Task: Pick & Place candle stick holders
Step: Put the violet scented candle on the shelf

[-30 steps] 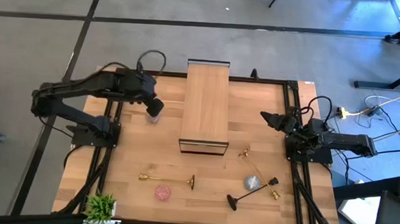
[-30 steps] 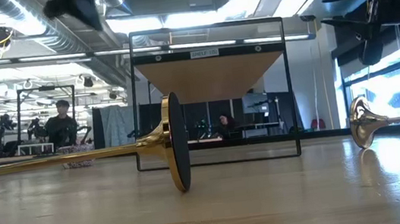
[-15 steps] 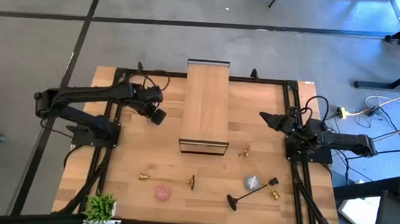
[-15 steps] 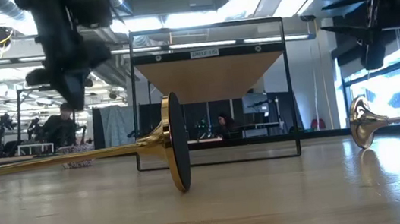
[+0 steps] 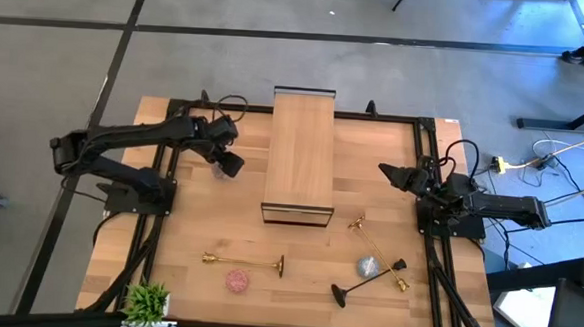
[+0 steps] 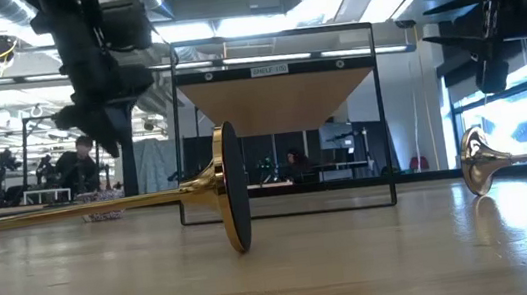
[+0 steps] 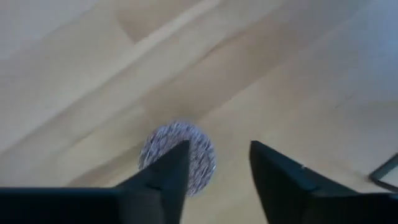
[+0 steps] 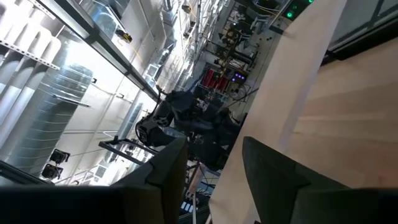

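A small sparkly purplish cup [image 7: 166, 140] stands on the table at the far left, also in the low view [image 6: 103, 216]. My left gripper [image 7: 217, 149] hangs open just above it, pointing steeply down [image 5: 230, 164]; the cup shows beside and partly behind one finger, not in the gap. A gold holder [image 5: 245, 262] lies on its side near the front, next to a pink cup [image 5: 237, 279]. At the front right lie another gold holder [image 5: 377, 253], a blue cup [image 5: 369, 267] and a black holder [image 5: 366, 283]. My right gripper [image 5: 387, 171] waits open at the right, held above the table.
A long wooden plank on a black frame [image 5: 301, 154] runs down the table's middle from the far edge, close to the right of my left gripper. A small green plant [image 5: 147, 301] stands at the front left corner. A person [image 6: 79, 165] shows in the room beyond.
My left gripper has come down from high over the table's far left toward the purplish cup and tipped more steeply downward. The cup has stayed where it was.
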Tool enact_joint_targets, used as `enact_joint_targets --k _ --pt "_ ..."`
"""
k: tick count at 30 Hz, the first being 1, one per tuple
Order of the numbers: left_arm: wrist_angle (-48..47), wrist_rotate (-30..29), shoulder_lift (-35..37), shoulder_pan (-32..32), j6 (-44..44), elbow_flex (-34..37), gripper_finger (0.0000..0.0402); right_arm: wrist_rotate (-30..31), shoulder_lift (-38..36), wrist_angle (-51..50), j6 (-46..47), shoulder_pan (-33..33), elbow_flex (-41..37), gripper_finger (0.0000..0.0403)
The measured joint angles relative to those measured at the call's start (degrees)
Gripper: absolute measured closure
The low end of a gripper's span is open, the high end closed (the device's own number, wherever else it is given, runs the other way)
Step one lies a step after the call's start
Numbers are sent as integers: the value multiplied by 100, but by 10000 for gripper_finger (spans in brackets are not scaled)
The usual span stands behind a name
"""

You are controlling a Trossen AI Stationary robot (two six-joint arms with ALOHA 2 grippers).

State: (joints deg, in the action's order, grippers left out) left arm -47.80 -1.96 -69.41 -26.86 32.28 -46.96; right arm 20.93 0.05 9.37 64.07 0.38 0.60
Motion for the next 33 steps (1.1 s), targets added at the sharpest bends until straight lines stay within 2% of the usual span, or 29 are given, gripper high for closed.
enact_joint_targets --k 4,10,20,33 --pt "-223 -42 -229 -32 144 0 173 0 0 2 48 0 0 244" --pt "-345 -97 -706 -19 114 0 139 -2 0 2 66 0 0 244" --pt "-344 -25 -1273 -19 -198 -17 129 -2 0 2 66 0 0 244" --pt "-323 -132 -1336 -19 -340 -17 129 -2 -1 -15 64 1 0 244"
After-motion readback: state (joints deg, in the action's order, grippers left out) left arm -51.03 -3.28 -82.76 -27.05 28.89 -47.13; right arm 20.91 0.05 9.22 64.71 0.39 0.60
